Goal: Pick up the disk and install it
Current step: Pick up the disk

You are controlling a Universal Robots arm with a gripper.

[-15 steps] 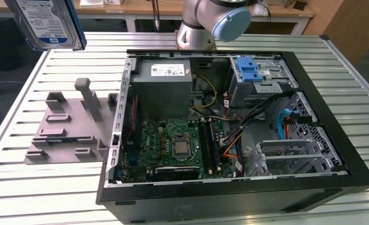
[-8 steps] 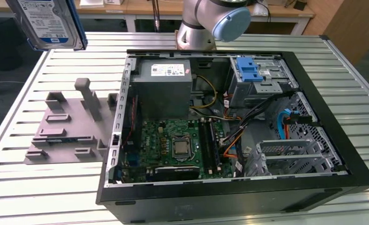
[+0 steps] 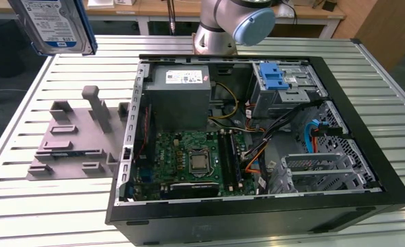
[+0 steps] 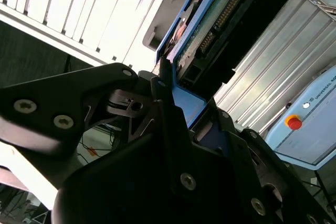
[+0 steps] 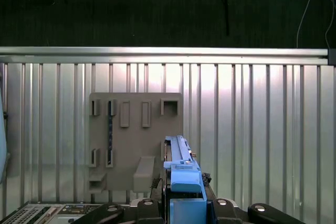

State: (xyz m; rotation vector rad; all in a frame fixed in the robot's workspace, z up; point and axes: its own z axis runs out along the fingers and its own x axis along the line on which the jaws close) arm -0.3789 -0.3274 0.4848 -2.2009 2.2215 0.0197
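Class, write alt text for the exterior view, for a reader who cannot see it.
The disk hangs in the air at the exterior view's upper left, above a slatted table. An open computer case lies on the table with its green circuit board exposed; a grey fixture plate sits to the exterior view's left of it, the robot arm behind.

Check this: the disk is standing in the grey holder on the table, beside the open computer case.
Wrong in one respect. The disk is not in the grey holder: the gripper holds it up in the air, as the exterior view shows. The holder does lie on the table beside the open computer case.
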